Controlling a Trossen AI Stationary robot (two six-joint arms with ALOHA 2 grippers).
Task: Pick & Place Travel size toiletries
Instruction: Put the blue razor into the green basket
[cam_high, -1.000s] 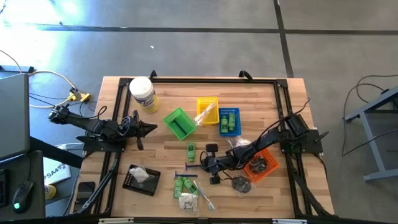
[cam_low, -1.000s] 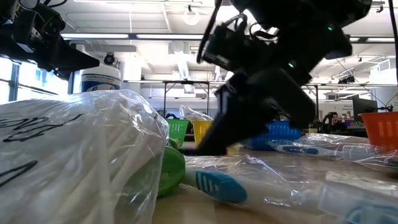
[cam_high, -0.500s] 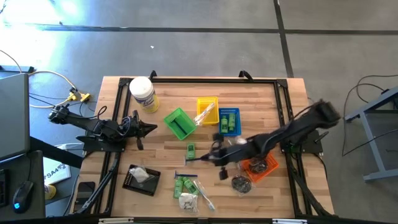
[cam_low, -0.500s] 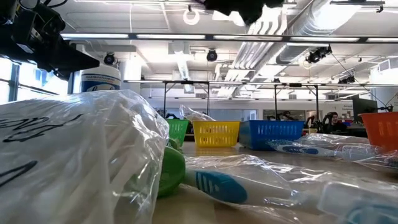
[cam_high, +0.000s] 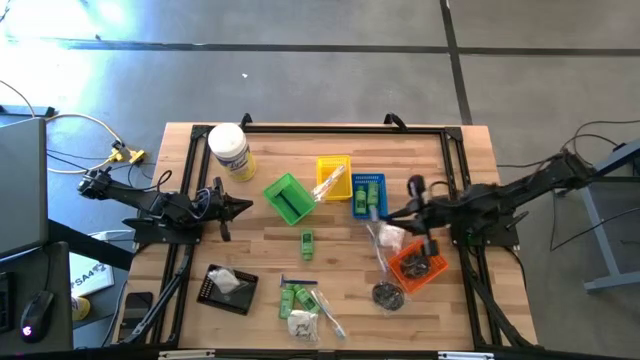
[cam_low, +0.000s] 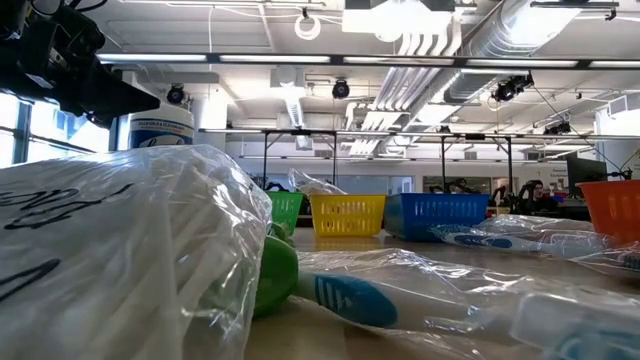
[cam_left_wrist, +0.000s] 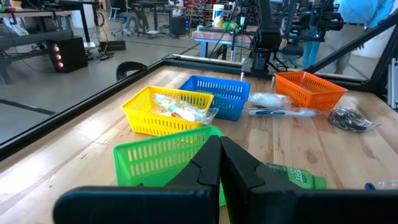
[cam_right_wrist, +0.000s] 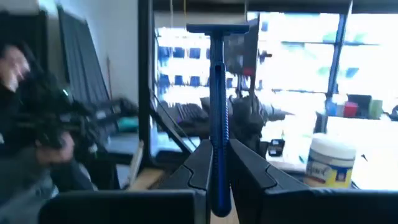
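Green basket (cam_high: 288, 198) holds a dark piece; left gripper (cam_high: 243, 207) parked beside it, pinched shut, empty. Yellow basket (cam_high: 333, 177), blue basket (cam_high: 368, 194) and orange basket (cam_high: 418, 264) partly filled. Loose toiletries (cam_high: 303, 308) remain at the near edge. Right gripper (cam_right_wrist: 216, 171) clamps a blue razor (cam_right_wrist: 217, 93), lifted.

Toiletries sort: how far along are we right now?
Done: items sit in the yellow basket, blue basket and orange basket. In hand: right claw holds a blue razor. Left: green tube and the front pile remain on the table.
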